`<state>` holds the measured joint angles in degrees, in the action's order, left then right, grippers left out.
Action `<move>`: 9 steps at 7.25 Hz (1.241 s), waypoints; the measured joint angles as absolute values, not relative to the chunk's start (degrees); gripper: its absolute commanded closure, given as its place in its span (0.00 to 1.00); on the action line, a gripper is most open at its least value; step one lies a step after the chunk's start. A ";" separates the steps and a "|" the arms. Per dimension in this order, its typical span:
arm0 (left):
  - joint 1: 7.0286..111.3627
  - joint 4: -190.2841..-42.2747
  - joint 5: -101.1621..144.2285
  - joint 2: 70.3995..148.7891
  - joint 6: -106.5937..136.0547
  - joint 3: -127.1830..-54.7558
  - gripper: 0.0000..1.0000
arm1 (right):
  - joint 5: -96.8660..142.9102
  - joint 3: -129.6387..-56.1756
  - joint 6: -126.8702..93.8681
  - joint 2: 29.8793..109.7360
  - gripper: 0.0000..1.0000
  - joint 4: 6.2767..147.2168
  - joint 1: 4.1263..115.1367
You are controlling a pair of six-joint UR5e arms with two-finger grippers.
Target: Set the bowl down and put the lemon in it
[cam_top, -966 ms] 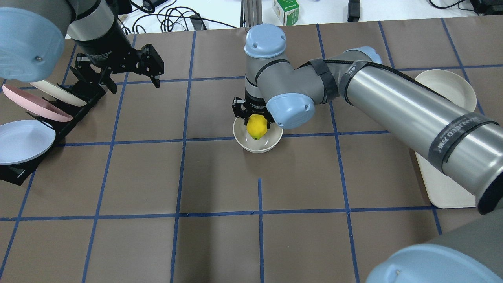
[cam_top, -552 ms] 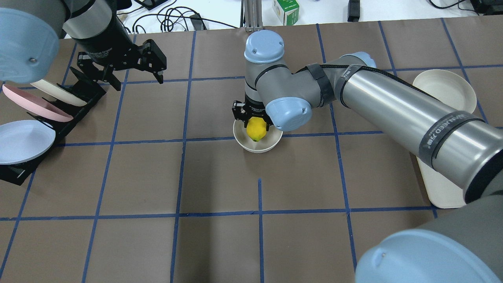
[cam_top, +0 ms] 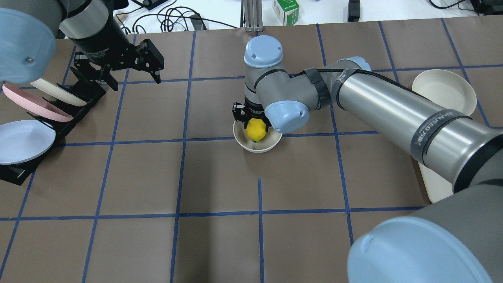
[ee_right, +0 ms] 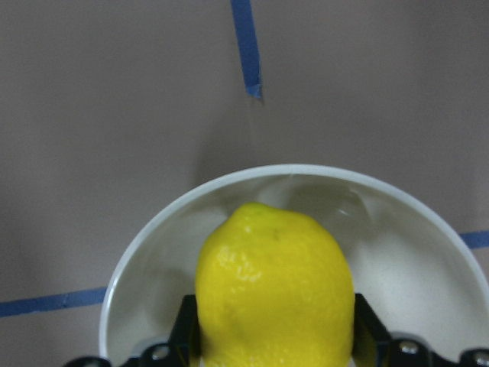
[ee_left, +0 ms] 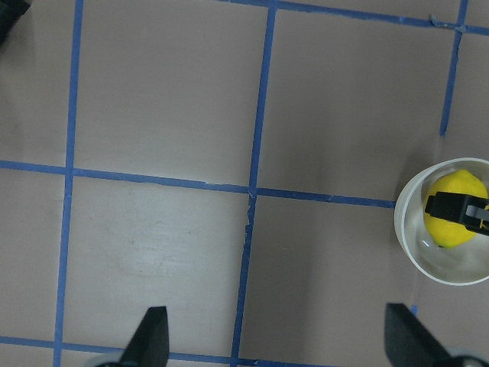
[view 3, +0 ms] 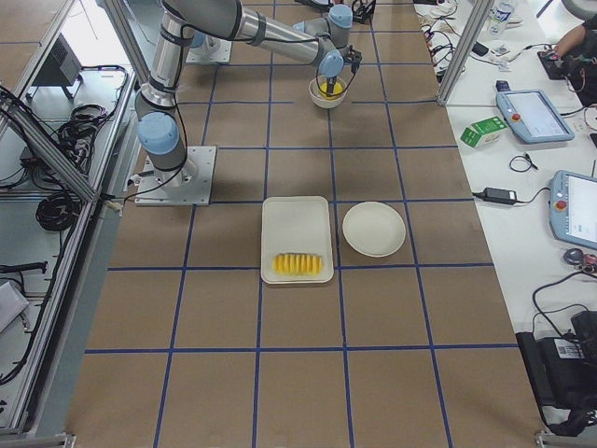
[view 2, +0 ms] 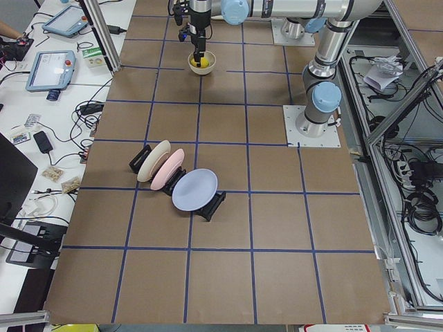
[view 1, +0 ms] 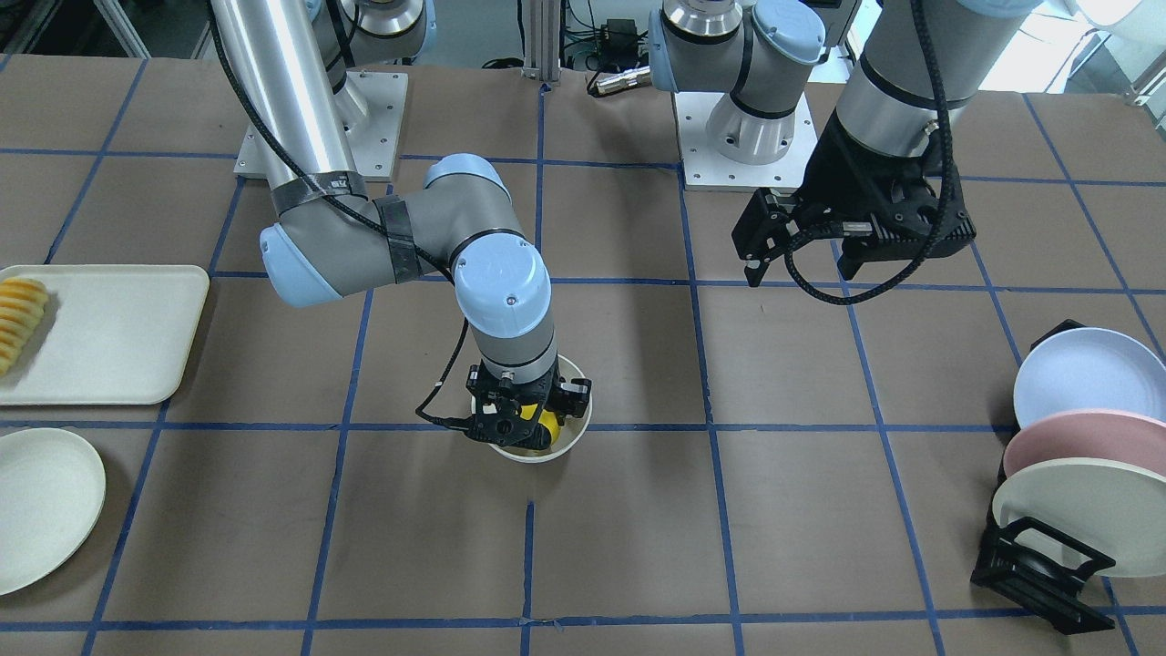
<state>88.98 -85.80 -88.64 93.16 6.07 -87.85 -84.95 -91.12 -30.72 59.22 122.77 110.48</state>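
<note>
The cream-white bowl stands upright near the table's middle; it also shows in the front view, the left wrist view and the right wrist view. My right gripper reaches down into it, shut on the yellow lemon, which its fingers clamp on both sides in the right wrist view. The lemon sits low inside the bowl. My left gripper is open and empty, high over the far left of the table, next to the rack.
A black rack holds cream, pink and blue plates at the left. A flat cream plate and a cream tray with sliced orange-yellow food lie at the right.
My right gripper has lowered the lemon deeper into the bowl. My left gripper has stayed almost in place.
</note>
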 measured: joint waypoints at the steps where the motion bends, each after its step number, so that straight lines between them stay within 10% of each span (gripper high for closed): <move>1: 88.98 -85.79 -88.65 93.16 6.06 -87.90 0.00 | -85.08 -91.13 -30.75 59.12 0.44 122.78 110.48; 3: 88.97 -85.78 -88.61 93.15 6.07 -87.99 0.00 | -85.51 -91.14 -30.76 59.04 0.11 122.69 110.48; 9: 88.95 -85.78 -88.52 92.88 6.06 -88.15 0.00 | -85.71 -90.89 -30.78 61.98 0.00 119.86 109.04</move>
<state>88.95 -85.78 -88.52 92.88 6.06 -88.15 -85.71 -90.89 -30.78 61.98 119.86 109.04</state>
